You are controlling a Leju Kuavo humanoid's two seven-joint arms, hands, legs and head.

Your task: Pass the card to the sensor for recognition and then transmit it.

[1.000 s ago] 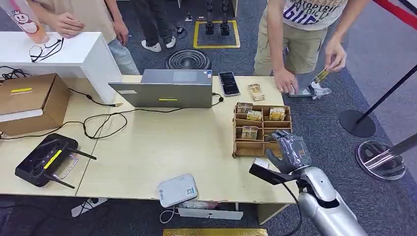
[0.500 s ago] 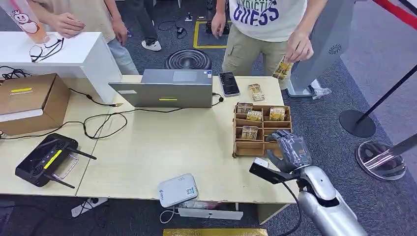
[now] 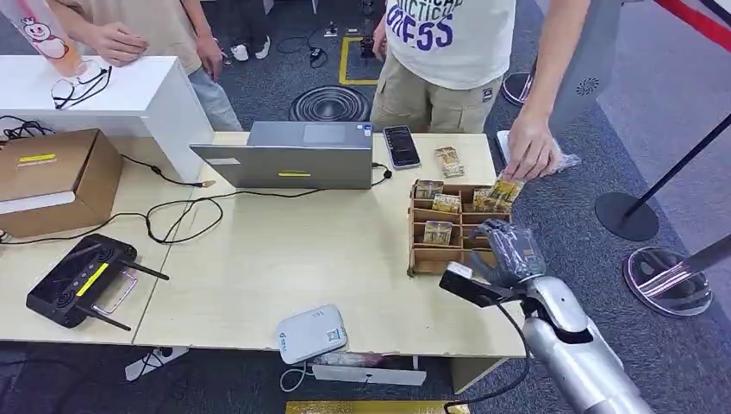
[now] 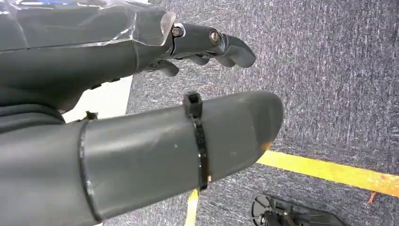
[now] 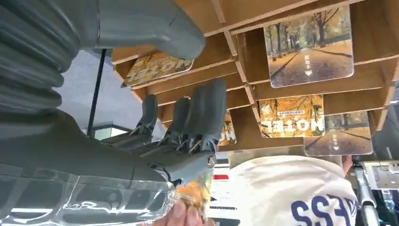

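Observation:
A wooden card rack (image 3: 422,259) stands on the table's right side with several autumn-picture cards (image 3: 446,203) in its compartments. My right hand (image 3: 509,254) hovers over the rack's near right corner, holding nothing. From the right wrist, that hand (image 5: 155,141) has its fingers stretched toward the rack (image 5: 235,70) and its cards (image 5: 308,47), with the thumb apart. A person's hand (image 3: 530,159) holds a card (image 3: 502,191) at the rack's far right compartment. The white sensor box (image 3: 312,333) lies at the table's front edge. My left hand (image 4: 84,61) hangs over the carpet, holding nothing.
On the table (image 3: 284,259) are a laptop (image 3: 293,155), a phone (image 3: 401,147), a loose card stack (image 3: 449,161), a black controller (image 3: 82,280), a cardboard box (image 3: 52,177) and trailing cables (image 3: 185,211). People stand behind the table. Stanchion bases (image 3: 627,216) stand to the right.
The person has stepped closer and brought a card down to the rack's far right compartment. My right hand has edged forward toward the rack.

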